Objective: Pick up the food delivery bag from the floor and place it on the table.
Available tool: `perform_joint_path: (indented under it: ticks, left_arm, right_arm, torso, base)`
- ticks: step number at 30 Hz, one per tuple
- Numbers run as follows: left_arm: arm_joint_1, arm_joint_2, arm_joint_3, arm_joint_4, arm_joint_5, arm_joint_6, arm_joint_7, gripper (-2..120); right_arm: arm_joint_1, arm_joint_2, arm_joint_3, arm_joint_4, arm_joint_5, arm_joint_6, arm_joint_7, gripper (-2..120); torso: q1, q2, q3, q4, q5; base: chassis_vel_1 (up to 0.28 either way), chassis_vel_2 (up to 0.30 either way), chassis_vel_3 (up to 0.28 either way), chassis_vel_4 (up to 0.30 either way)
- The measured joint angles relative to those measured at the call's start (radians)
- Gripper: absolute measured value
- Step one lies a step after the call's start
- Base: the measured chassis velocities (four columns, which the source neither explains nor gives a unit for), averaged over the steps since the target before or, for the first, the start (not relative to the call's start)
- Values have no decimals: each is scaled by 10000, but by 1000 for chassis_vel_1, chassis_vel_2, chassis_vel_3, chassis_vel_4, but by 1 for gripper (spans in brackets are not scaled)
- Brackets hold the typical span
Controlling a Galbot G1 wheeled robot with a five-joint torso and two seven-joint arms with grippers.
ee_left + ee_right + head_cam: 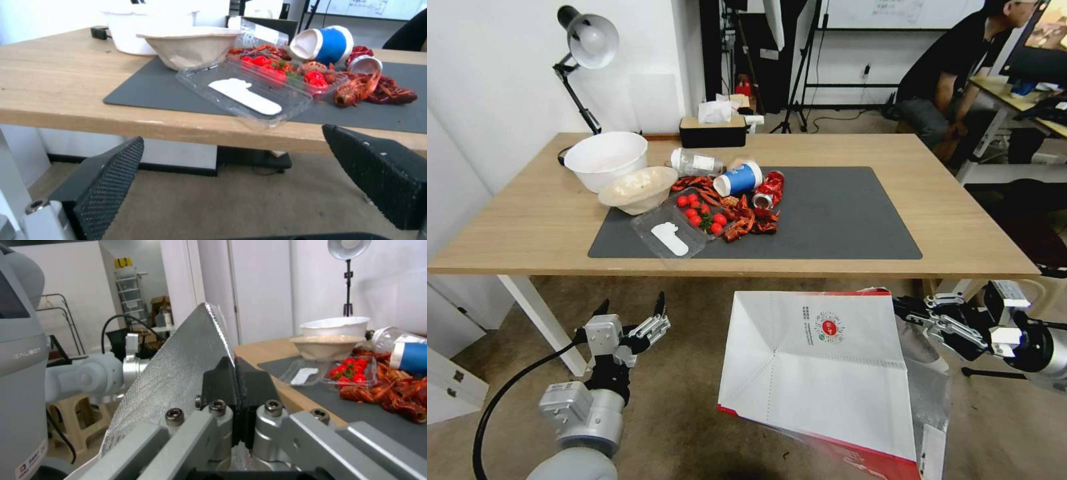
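Foil-lined paper food delivery bag (820, 373) pinched in right gripper (908, 312); left gripper (630, 313) spread, empty.

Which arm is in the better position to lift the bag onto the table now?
The right. The right gripper is shut on the foil edge of the food delivery bag, beside the table. The left gripper is open, apart from the bag.

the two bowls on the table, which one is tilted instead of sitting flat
The beige paper bowl, leaning with its rim up by the white bowl. The larger white bowl behind it stands upright on the wood.
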Motion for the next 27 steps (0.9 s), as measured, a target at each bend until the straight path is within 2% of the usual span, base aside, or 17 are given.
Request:
perform_joint_path:
  ticks: [17, 27]
  left_arm:
    - [4, 24, 1, -2, -2, -6, -3, 100]
    - [3, 76, 11, -31, -116, 33, -23, 100]
  right_arm:
    - [-61, 13, 20, 44, 10, 15, 0, 0]
    - [-51, 14, 21, 48, 21, 21, 26, 0]
  torso:
    - [145, 343, 199, 0, 0]
    - [367, 860, 491, 1, -1]
  base:
    - [0, 0, 0, 0]
    - [0, 0, 0, 0]
